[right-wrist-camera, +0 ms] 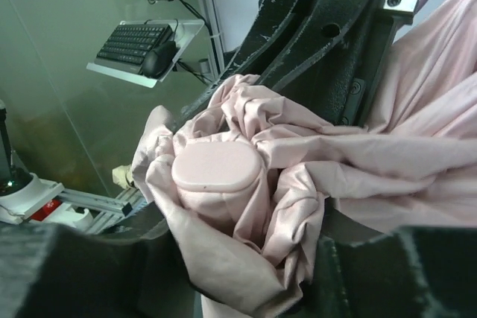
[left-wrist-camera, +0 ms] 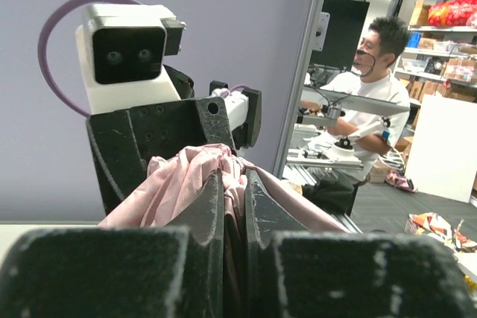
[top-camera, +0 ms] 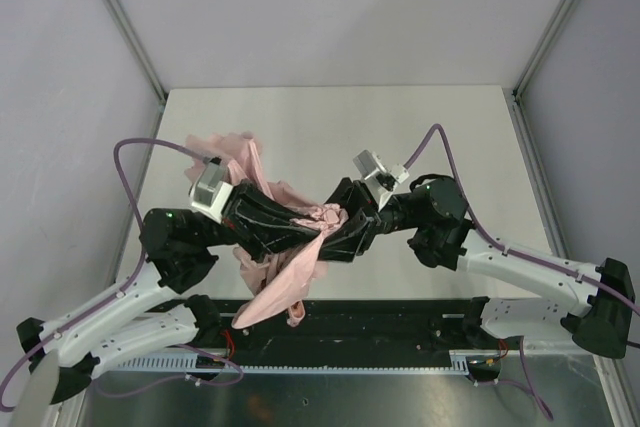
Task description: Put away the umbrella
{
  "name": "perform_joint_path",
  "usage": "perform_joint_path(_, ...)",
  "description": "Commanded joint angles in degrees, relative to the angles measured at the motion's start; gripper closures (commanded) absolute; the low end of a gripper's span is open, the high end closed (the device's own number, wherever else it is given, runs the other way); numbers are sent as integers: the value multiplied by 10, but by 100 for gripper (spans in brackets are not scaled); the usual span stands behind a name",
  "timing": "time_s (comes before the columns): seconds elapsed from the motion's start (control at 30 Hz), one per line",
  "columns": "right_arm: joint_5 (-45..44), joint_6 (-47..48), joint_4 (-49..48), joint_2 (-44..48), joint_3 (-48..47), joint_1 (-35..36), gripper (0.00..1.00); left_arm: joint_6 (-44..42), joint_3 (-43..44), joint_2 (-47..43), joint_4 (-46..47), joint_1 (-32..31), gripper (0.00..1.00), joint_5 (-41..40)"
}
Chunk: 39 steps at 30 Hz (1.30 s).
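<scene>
The pale pink umbrella hangs crumpled between both arms above the table's near half, with fabric trailing down toward the front edge. My left gripper is shut on a fold of its fabric; in the left wrist view my left gripper has pink cloth pinched in the narrow slit between the jaws. My right gripper meets it from the right. In the right wrist view the umbrella's rounded pink handle end, wrapped in fabric, sits between the fingers of my right gripper, which press on the bundle from both sides.
The white table lies inside a cell with grey walls and metal corner posts. A black rail runs along the near edge. Purple cables loop from both wrists. A person sits outside the cell.
</scene>
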<state>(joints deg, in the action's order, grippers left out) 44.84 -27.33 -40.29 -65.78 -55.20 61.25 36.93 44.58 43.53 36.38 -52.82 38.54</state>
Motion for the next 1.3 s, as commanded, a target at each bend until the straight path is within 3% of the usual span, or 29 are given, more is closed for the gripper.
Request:
perform_joint_path(0.0,-17,-35,-56,-17,-13,32,74,-18,1,60,-27,-13,100,-18)
perform_joint_path(0.07,-13,-32,-40,-10,-13,33,92,-16,2,61,-26,-14,100,-17)
perform_joint_path(0.1,-11,-28,-27,-5,-13,34,96,-15,4,62,-26,-13,100,-17)
perform_joint_path(0.2,-27,-4,17,22,-1,34,100,-10,7,59,-26,-13,99,-21)
perform_joint_path(0.23,-39,7,37,33,6,34,100,-7,9,58,-27,-13,92,-27)
perform_joint_path(0.27,-54,20,59,46,12,34,100,-3,10,56,-30,-12,80,-33)
perform_joint_path(0.4,-119,47,144,103,44,10,100,8,24,27,-67,12,16,-40)
perform_joint_path(0.47,-121,35,160,133,71,-21,100,3,37,7,-109,31,4,-45)
perform_joint_path(0.57,-101,14,176,176,111,-79,100,-36,64,-26,-207,57,1,-65)
perform_joint_path(0.77,-58,-13,217,245,143,-195,100,-126,118,-74,-401,65,4,-203)
perform_joint_path(0.9,13,-54,198,254,144,-278,100,-134,106,-73,-427,65,3,-207)
perform_joint_path(1.0,129,-130,106,238,144,-335,100,-129,80,-60,-431,65,3,-184)
perform_joint_path(1.17,256,-185,0,226,136,-384,100,-123,23,-70,-430,66,18,-143)
perform_joint_path(1.27,282,-199,-12,216,123,-394,100,-111,-26,-94,-419,65,12,-140)
